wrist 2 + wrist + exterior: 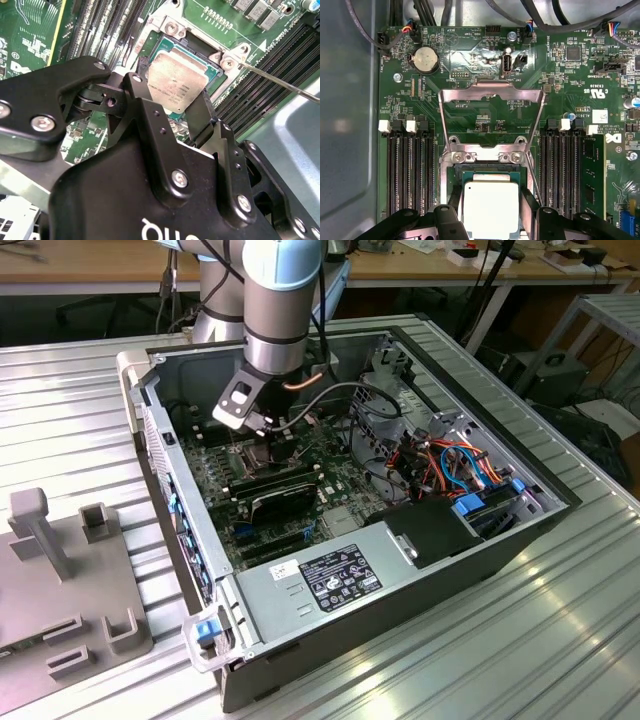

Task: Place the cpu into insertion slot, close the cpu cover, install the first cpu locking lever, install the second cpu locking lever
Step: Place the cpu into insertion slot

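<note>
Grey ribbed-metal table (80, 390), pc case (430, 612), jaws clenched on cpu (177, 82) over insertion slot (490, 173)

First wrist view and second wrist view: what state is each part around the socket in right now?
gripper: shut on the cpu.
cpu: gripped by two edges over the insertion slot; seated or not, cannot tell.
insertion slot: uncovered, the cpu above it.
cpu cover: swung fully open, lying back from the slot.
locking lever: unlatched, sticking out clear of the slot.
</note>
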Tool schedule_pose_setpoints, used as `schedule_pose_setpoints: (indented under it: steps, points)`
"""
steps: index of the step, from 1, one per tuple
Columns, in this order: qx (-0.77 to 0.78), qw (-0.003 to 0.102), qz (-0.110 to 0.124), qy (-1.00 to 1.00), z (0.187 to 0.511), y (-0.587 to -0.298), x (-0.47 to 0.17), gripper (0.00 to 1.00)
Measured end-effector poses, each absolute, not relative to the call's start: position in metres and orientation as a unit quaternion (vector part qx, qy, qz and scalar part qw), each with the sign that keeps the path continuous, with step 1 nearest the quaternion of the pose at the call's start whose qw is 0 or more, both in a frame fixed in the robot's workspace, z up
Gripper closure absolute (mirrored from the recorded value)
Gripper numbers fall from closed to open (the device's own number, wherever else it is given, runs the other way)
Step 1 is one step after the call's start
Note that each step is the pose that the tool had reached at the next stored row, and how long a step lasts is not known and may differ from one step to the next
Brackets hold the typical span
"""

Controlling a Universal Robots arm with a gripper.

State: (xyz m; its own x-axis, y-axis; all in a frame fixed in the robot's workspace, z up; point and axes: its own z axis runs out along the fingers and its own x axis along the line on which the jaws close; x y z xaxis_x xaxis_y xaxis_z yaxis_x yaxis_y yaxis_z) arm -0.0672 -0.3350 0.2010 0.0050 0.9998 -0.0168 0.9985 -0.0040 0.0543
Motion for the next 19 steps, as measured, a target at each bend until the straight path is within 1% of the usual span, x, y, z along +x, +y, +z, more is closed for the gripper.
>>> schedule_pose_setpoints:
  steps: [19]
  points:
    - [0.698, 0.025, 0.013, 0.716, 0.1983, -0.3343, -0.0667, 0.45]
